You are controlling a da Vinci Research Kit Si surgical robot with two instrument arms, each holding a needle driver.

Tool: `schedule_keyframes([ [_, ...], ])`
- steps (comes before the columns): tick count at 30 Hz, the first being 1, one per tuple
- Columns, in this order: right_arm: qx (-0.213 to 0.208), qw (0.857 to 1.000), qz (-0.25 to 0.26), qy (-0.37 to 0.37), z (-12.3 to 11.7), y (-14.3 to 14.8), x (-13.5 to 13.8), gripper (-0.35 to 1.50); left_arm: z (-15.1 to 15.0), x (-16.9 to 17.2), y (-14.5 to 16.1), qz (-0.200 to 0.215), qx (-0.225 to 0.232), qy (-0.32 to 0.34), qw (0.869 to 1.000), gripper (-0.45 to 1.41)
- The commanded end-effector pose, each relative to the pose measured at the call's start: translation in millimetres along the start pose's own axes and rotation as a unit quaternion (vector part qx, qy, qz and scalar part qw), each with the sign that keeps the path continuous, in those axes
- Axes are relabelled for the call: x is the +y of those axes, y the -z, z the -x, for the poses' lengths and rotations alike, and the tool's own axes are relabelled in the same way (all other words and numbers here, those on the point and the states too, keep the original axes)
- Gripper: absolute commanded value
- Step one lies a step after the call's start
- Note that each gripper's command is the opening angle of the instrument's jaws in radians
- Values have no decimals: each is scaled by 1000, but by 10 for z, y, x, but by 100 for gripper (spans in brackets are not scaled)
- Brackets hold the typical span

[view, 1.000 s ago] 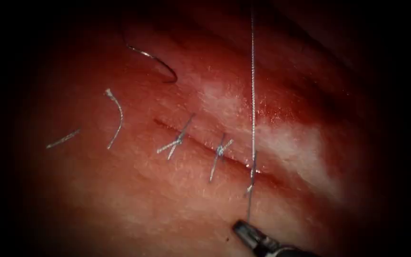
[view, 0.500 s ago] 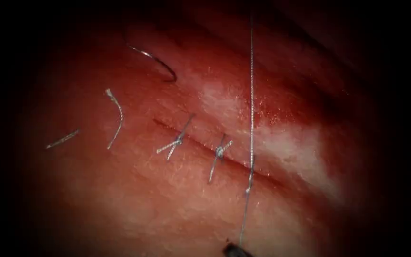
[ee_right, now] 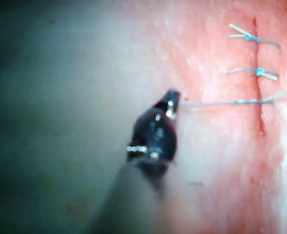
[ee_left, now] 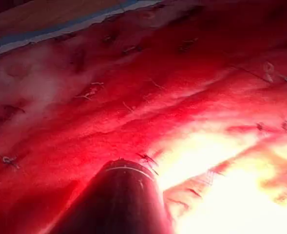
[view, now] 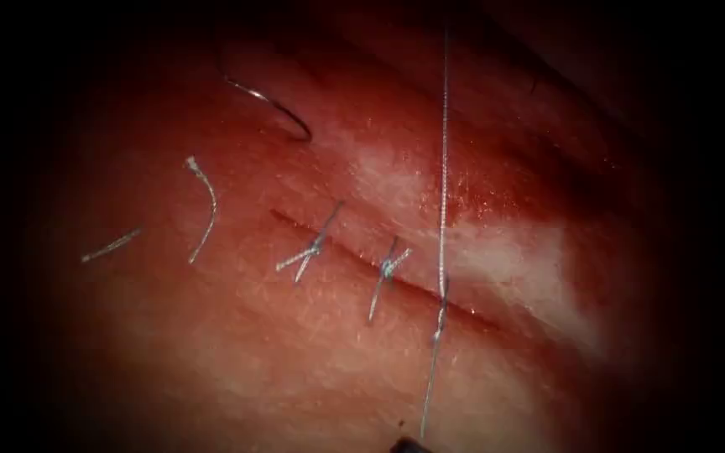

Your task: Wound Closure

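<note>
Thread (view: 443, 168) runs taut across the cut (view: 354, 252) at the third stitch, its near end clamped in the right tool (ee_right: 172, 100). Needle (view: 272, 105) lies free on the tissue (view: 237, 352), up left of the cut. The left tool's jaws cannot be made out.

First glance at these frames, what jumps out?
A taut silvery thread runs straight down across the cut in the reddish tissue, its lower end held in the shut jaws of the right arm's dark needle driver. Two knotted stitches sit on the cut left of it. The thin curved steel needle lies loose on the tissue's surface up left of the cut, held by neither tool, with two cut thread ends lower left.
</note>
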Motion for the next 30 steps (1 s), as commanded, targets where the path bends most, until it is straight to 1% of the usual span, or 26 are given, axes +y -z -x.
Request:
schedule_keyframes([
  [1,-1,1000,-1,1,3,-4,-5,-35,-4,2,2,10,3,7,1000,-45],
  [2,-1,1000,-2,-3,1,-4,-4,-30,-3,7,10,17,4,10,1000,-45],
  [3,-3,1000,-2,-7,0,-4,-2,0,-2,12,19,24,7,16,1000,-45],
  [4,-3,1000,-6,-23,-5,-4,1,52,2,22,43,38,16,28,999,-45],
  [7,-3,997,-48,-52,-11,-2,5,88,7,41,81,55,31,39,997,-45],
  [8,-4,995,-71,-66,-17,3,9,103,11,56,107,67,40,44,996,-45],
  [10,-7,994,-80,-78,-22,9,13,111,14,72,130,77,48,40,995,-45],
  [11,-6,992,-93,-90,-27,16,16,116,16,91,154,88,56,32,994,-45],
  [12,-8,990,-102,-98,-30,22,19,118,18,108,173,90,65,27,993,-45],
  [15,-8,988,-112,-110,-34,34,25,116,19,142,202,95,78,16,992,-45],
  [18,1,986,-116,-116,-42,41,40,99,17,172,225,99,100,-5,990,-45],
  [20,5,986,-119,-120,-49,41,51,82,15,188,237,101,111,-16,989,-45],
  [21,8,985,-120,-123,-55,36,63,66,12,206,248,101,119,-25,988,-45],
  [22,7,985,-120,-124,-57,33,68,61,10,213,252,99,122,-30,987,-45],
  [23,7,985,-118,-125,-58,21,79,51,7,228,260,98,129,-35,986,-45],
  [26,12,985,-120,-126,-57,1,99,39,3,246,269,96,138,-41,985,-45],
  [29,23,985,-118,-127,-54,-20,122,17,-1,266,275,97,143,-49,984,-45],
  [30,26,985,-117,-127,-54,-26,128,15,-2,271,276,99,146,-52,983,-45],
])
